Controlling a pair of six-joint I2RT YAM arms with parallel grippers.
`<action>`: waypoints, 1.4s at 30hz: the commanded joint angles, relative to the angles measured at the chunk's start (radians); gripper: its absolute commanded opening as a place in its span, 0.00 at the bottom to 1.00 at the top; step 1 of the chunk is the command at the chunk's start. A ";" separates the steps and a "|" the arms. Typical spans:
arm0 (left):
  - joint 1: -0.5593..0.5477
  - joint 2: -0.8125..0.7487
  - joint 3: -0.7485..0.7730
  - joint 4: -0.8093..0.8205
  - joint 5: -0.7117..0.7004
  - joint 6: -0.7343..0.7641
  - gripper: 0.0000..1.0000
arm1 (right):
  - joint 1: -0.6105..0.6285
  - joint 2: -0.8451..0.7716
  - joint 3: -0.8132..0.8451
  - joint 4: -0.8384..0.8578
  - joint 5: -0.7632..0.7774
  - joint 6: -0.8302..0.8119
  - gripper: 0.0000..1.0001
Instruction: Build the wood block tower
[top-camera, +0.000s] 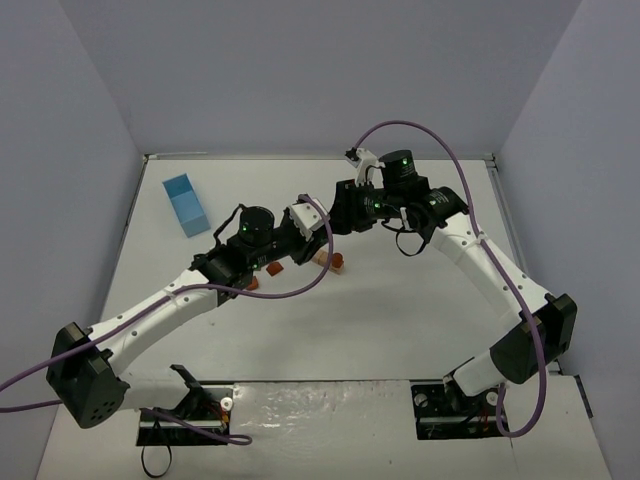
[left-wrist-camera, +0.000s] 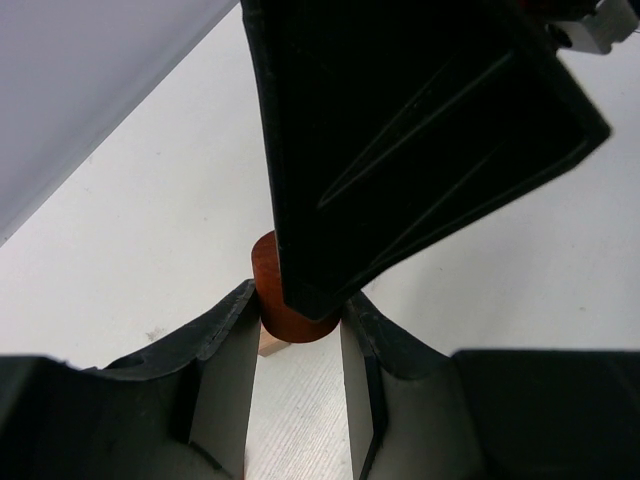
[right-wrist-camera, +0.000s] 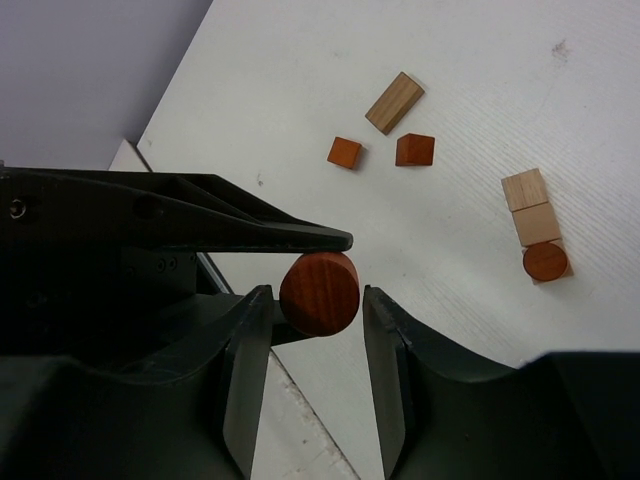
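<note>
A reddish-brown wooden cylinder hangs above the table, with my left gripper shut on it. My right gripper is open and straddles the same cylinder, with a thin gap on each side. In the top view the two grippers, left and right, meet mid-table and hide the cylinder. On the table lie a tan block and two reddish cubes. Nearby, three tan blocks sit in a row with a second reddish cylinder on the end one.
A light-blue rectangular box stands at the back left. Grey walls enclose the white table on three sides. Small blocks lie just in front of the grippers. A tan block corner shows under the held cylinder.
</note>
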 joint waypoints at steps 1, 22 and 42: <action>-0.011 -0.004 0.064 0.102 0.002 -0.003 0.01 | 0.006 -0.004 -0.001 0.043 -0.023 0.004 0.33; 0.024 -0.120 -0.157 0.043 -0.306 -0.357 0.85 | 0.006 -0.011 -0.042 0.029 0.322 -0.174 0.00; 0.562 -0.179 -0.140 -0.516 -0.187 -0.621 0.97 | 0.054 0.075 -0.183 0.212 0.506 -0.360 0.00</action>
